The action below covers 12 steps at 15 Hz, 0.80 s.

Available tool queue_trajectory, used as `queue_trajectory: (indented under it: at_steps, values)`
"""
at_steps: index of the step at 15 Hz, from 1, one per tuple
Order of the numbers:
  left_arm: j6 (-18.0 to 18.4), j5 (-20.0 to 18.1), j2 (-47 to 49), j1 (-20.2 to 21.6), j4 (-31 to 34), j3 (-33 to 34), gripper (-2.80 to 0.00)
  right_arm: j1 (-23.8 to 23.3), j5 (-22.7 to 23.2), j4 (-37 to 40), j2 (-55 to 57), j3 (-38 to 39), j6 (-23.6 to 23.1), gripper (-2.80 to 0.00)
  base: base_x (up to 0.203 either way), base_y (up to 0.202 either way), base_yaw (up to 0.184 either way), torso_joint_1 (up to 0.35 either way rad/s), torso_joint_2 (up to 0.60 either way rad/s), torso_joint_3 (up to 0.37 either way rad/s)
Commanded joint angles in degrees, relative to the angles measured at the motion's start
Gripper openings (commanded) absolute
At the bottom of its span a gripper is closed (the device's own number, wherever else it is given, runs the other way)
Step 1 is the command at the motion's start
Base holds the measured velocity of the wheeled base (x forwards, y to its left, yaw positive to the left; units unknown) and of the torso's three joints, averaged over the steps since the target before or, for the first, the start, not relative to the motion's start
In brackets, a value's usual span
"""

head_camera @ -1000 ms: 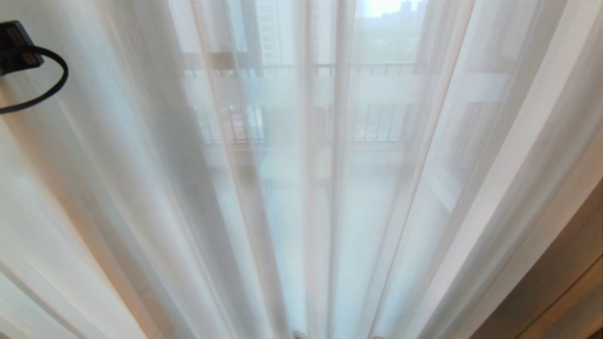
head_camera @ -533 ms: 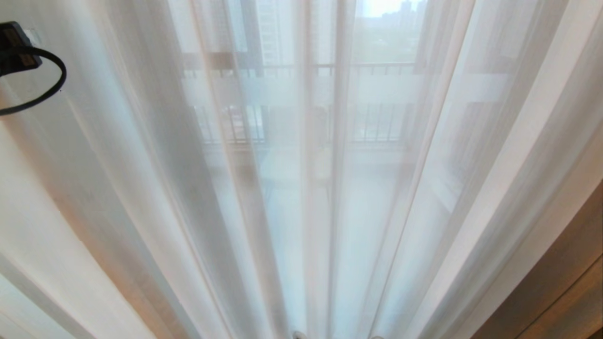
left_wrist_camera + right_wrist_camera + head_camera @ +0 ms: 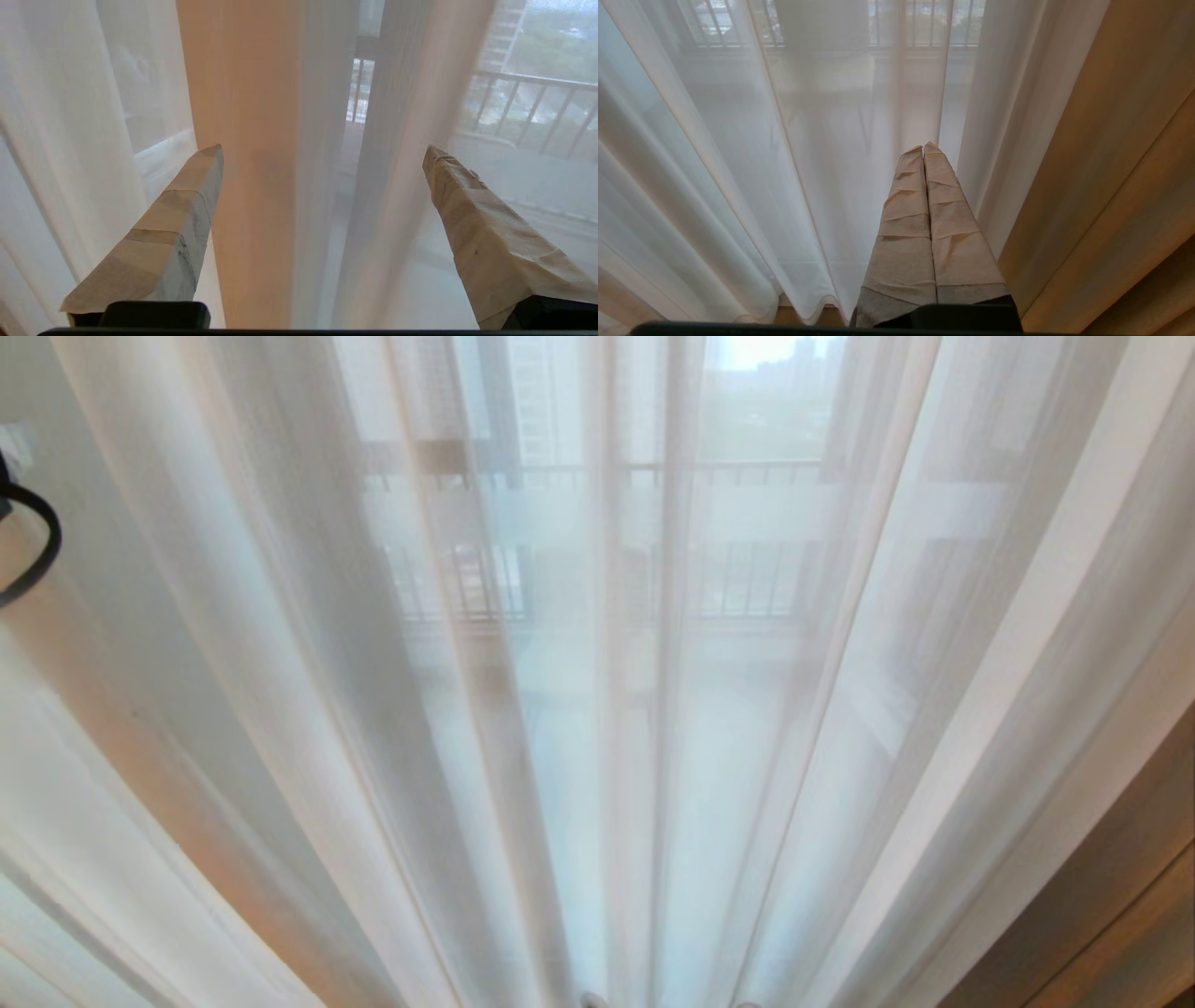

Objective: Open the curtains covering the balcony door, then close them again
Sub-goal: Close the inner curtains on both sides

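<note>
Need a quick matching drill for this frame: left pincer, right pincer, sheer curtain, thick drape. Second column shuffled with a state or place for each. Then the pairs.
Column one:
1. left pincer
2. right pincer
3. sheer curtain
4. thick drape

Column two:
A. fingers pressed together, nothing between them
B. drawn across the glass, balcony railing showing through it
C. opaque beige, hanging beside the sheer at the right side
D. fingers spread wide, folds of sheer ahead of them

Pairs: 1-D, 2-A, 3-B, 4-C
</note>
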Motion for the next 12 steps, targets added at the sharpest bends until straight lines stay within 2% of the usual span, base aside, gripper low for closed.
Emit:
queue_trajectory:
  at_steps: [1,5,6,12]
  values:
    - [0.0,0.1,-7.4,-0.1,-0.2,5.2,0.00,0.0,0.0,0.0,0.1,0.0,0.0,-2.80,0.000,0.000,0.000,0.000,0.00,0.000]
    - [-0.1,-0.1,-13.6,-0.1,-0.2,11.7,0.00,0.0,0.0,0.0,0.1,0.0,0.0,-2.80,0.000,0.000,0.000,0.000,0.00,0.000]
    - [0.0,-0.2,-14.4,-0.1,-0.2,12.4,-2.80,0.1,0.0,0.0,0.1,0.0,0.0,-2.80,0.000,0.000,0.000,0.000,0.00,0.000]
    - [0.0,-0.3,-15.8,-0.7,0.0,13.4,-2.80,0.0,0.0,0.0,0.1,0.0,0.0,-2.80,0.000,0.000,0.000,0.000,0.00,0.000]
